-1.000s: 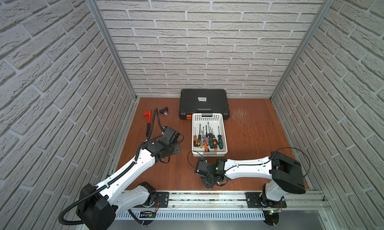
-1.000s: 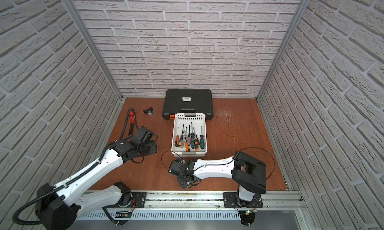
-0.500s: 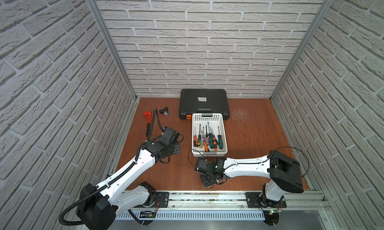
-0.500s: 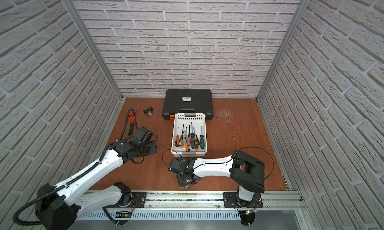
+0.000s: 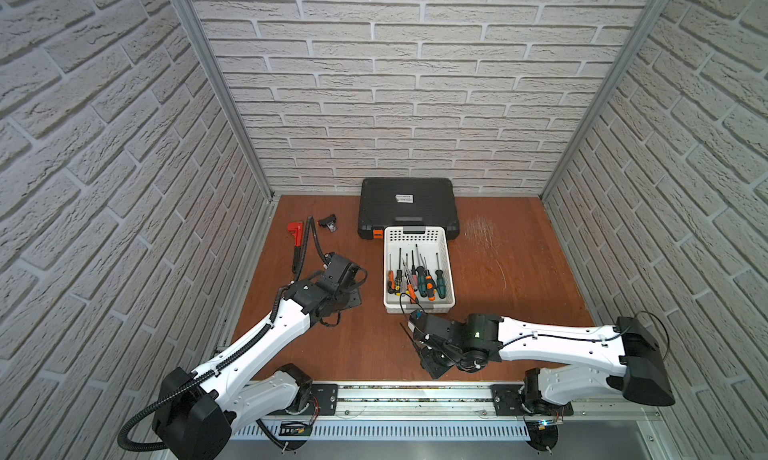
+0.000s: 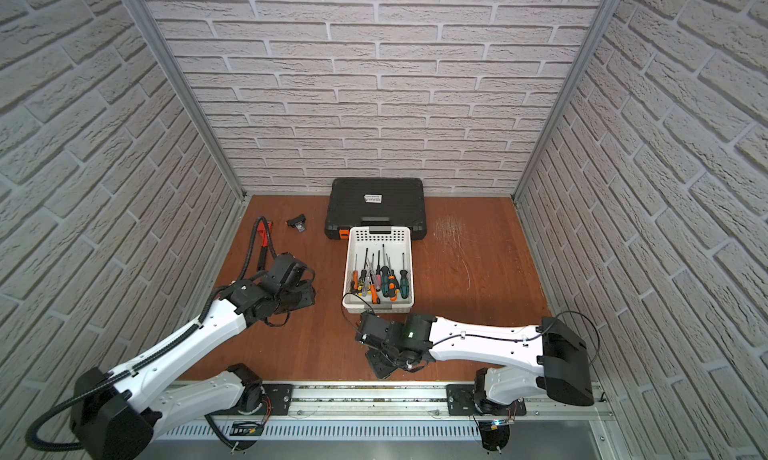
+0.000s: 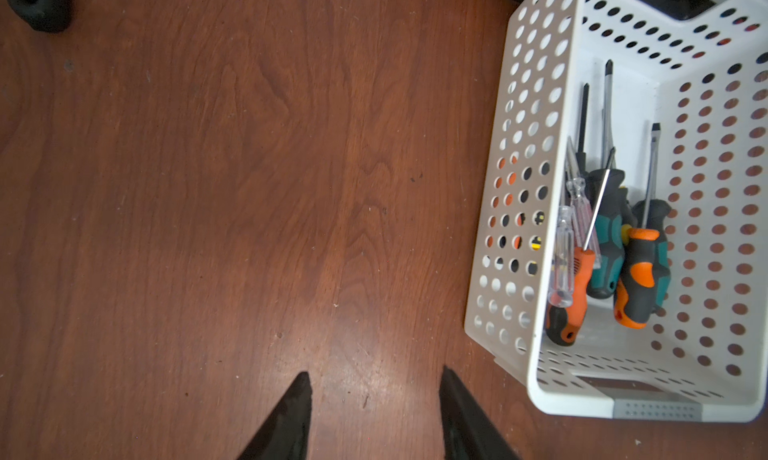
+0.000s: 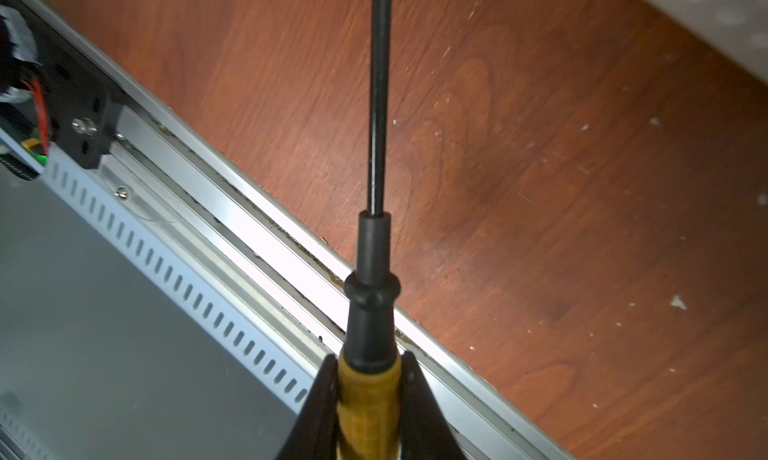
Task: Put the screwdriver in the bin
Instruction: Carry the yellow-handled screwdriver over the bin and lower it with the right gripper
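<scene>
Grip: right fingers (image 8: 320, 416) clamped on yellow handle of screwdriver (image 8: 370, 312), low over surface (image 5: 519, 279) by front rail (image 8: 249, 229). Shaft runs straight out from fingers, toward 11 o'clock in a top view.

Bin (image 5: 419, 307) just beyond at 12 o'clock, long axis 12–6, near wall close to tip. Right arm nearer.

Likely next: clear near wall, swing shaft to 12. Bin's far half holds shafts.

Other side: left fingers (image 7: 291, 429) parted, empty, at bin's 9 o'clock.
</scene>
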Controlling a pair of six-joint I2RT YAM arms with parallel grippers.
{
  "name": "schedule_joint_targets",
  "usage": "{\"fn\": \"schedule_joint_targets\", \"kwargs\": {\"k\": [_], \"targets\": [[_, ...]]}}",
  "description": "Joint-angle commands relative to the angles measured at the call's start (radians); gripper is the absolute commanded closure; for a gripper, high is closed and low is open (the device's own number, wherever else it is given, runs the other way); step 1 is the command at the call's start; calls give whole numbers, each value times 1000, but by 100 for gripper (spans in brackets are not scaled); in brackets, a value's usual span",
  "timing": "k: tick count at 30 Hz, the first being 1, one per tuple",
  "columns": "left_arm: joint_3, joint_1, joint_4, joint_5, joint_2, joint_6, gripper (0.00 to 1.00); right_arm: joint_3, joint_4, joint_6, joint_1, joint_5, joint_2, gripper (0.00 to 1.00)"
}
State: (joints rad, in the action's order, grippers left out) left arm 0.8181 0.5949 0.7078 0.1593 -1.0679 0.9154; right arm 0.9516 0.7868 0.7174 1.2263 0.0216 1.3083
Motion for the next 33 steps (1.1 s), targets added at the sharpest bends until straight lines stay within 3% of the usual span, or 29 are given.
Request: {"fn": "schedule_joint_targets", "kwargs": {"k": [1, 5, 10, 14, 19, 33], "targets": [[39, -9, -18, 2, -12, -9, 49, 88, 44, -20, -13, -36, -27, 94], [59, -12, -16, 4, -22, -22, 49, 165, 10, -16, -72, -46, -20, 94], [74, -15, -22, -3, -44, -26, 49, 208, -178, 42, -300, 70, 38, 94], [75, -23, -14, -7, -37, -29, 49, 299, -306, 9, -391, 60, 153, 95], [56, -30, -4, -1, -5, -16, 48, 352, -442, 66, -496, 217, 296, 94], [10, -75, -39, -36, -7, -8, 45, 371, -471, 25, -518, 246, 536, 93]]}}
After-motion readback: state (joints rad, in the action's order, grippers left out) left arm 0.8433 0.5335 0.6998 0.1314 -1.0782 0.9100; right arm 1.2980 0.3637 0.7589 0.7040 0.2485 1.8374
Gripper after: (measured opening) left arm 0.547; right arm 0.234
